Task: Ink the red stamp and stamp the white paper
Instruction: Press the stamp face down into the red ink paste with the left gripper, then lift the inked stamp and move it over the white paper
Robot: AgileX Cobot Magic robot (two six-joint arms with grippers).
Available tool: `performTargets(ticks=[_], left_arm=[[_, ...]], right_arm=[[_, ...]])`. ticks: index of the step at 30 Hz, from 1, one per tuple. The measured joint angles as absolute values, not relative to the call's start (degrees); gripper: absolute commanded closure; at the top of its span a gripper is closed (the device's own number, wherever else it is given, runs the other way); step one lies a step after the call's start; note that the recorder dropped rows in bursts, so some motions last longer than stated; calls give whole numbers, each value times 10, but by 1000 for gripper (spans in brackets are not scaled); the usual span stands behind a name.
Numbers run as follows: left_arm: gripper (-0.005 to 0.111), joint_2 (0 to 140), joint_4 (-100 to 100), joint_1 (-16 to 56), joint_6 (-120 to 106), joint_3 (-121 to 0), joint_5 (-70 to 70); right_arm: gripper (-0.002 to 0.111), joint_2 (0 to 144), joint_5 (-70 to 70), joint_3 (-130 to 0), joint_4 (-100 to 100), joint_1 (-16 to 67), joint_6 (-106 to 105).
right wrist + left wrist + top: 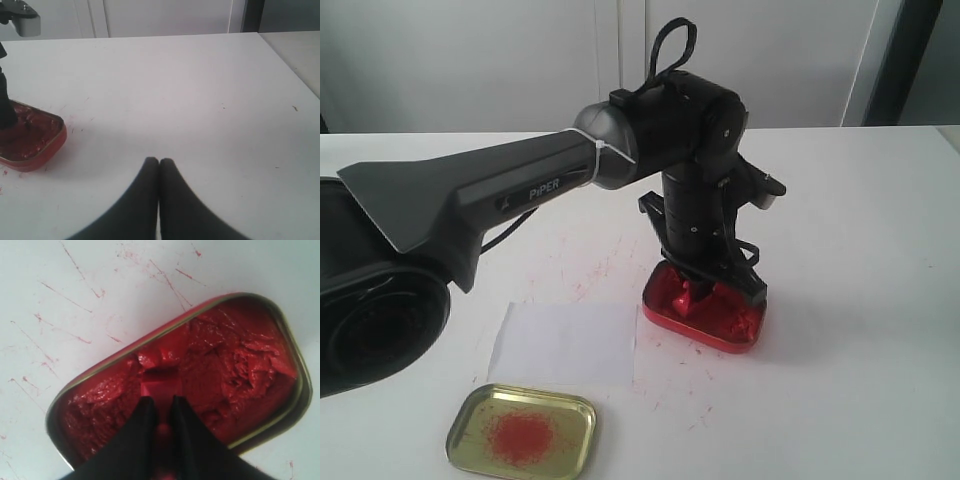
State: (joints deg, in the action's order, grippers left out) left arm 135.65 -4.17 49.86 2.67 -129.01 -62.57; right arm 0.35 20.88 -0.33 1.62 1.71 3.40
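My left gripper is shut on the red stamp, whose flat base is pressed into the red paste of the red tin. In the exterior view the same gripper reaches down into the tin and hides most of the stamp. The white paper lies flat on the table left of the tin. My right gripper is shut with nothing in it, above bare tabletop to the right of the tin; it does not show in the exterior view.
A gold tin lid with red powder lies at the front, just below the paper. Red smears mark the white table around the tin. The table's far edge meets a white wall.
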Motion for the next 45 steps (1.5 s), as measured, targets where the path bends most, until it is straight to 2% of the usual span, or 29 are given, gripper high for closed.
performTargets(ticks=[31, 45], left_arm=[[107, 1351, -53, 501, 26, -1289, -628], [107, 1303, -70, 501, 27, -1289, -646]], right_arm=[[108, 3, 209, -3, 16, 17, 34], [108, 3, 209, -3, 16, 17, 34]])
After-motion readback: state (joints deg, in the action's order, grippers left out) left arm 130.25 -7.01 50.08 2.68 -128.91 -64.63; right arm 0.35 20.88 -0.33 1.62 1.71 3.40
